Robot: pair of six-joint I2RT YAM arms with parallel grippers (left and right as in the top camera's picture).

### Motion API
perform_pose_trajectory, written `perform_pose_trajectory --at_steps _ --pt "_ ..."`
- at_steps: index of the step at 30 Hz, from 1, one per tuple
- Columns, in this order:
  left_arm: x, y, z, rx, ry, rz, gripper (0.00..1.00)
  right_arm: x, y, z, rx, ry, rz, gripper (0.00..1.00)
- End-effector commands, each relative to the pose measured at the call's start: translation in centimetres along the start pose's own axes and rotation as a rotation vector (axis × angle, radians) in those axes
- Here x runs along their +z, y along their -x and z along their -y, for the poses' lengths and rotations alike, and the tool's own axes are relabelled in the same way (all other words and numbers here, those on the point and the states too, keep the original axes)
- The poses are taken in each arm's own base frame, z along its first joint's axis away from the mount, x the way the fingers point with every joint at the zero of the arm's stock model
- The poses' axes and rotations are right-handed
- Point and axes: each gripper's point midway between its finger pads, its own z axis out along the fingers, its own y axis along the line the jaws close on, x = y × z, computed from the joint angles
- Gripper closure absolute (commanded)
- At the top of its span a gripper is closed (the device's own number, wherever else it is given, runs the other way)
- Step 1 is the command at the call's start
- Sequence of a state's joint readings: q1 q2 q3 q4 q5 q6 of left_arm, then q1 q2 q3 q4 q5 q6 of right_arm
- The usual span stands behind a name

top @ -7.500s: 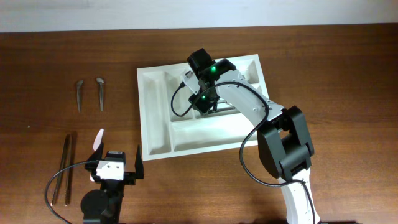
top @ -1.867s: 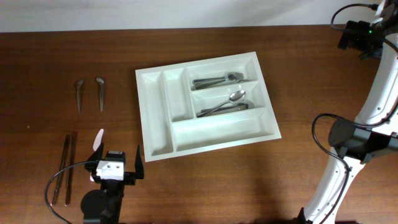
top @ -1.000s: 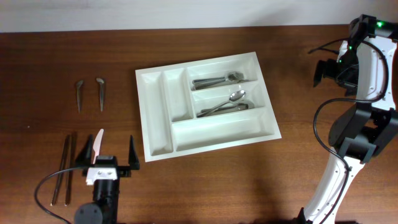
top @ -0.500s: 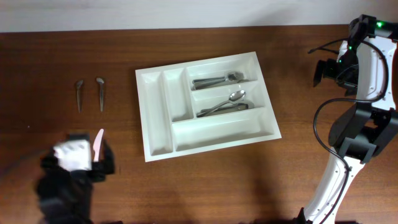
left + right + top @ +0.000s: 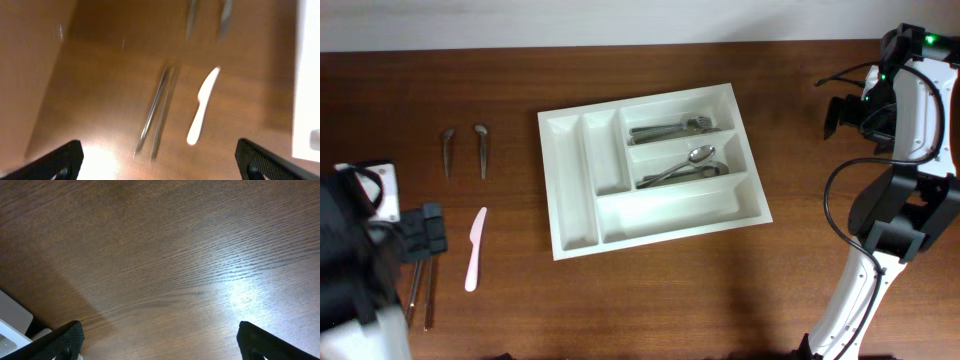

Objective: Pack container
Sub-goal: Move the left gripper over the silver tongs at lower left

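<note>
The container [image 5: 670, 207] is a white compartment tray lying mid-table. Forks [image 5: 670, 128] fill its upper right slot and spoons [image 5: 685, 165] the slot below. My left gripper [image 5: 425, 232] hovers open at the table's left, blurred, above two thin metal sticks [image 5: 420, 290] and beside a pale plastic knife [image 5: 474, 248]. In the left wrist view the gripper [image 5: 160, 165] holds nothing, with the knife [image 5: 202, 112] and the sticks [image 5: 157, 115] below it and the tray's edge [image 5: 307, 75] at right. My right gripper [image 5: 842, 115] stands open and empty at the far right, over bare wood [image 5: 160, 280].
Two small metal utensils [image 5: 448, 150] [image 5: 481, 148] lie side by side at the far left of the table, blurred at the top of the left wrist view [image 5: 207, 17]. The right arm reaches in from the front edge.
My left arm has swung from the front edge toward the left, uncovering the whole knife. The right arm has not moved in the last second.
</note>
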State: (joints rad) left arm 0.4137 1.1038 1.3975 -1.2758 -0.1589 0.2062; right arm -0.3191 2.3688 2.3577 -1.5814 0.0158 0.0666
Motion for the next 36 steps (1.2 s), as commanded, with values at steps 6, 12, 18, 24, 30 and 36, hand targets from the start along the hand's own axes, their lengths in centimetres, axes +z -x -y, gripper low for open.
perform_pose_trajectory --at_steps 6,12,18,24,30,36 --pt "8.4 -2.3 -1.2 -0.041 0.003 -0.363 0.01 -0.1 -0.1 -0.3 -0.012 0.008 0.001 0.01" --pt "13.2 -2.6 -0.6 -0.024 -0.020 -0.468 0.01 -0.1 -0.1 -0.3 -0.012 0.008 0.002 0.01" --pt "16.4 -3.2 0.0 -0.010 -0.038 -0.536 0.01 -0.1 -0.1 -0.3 -0.012 0.008 0.002 0.01" --pt "19.0 -3.6 0.0 0.062 -0.064 -0.561 0.01 -0.1 -0.1 -0.3 -0.012 0.008 0.002 0.01" --pt "21.1 -5.3 0.7 0.078 -0.089 -0.647 0.01 -0.1 -0.1 -0.3 -0.012 0.008 0.002 0.01" --pt "21.9 -7.1 1.4 0.087 -0.121 -0.732 0.01 -0.1 -0.1 -0.3 -0.012 0.008 0.002 0.01"
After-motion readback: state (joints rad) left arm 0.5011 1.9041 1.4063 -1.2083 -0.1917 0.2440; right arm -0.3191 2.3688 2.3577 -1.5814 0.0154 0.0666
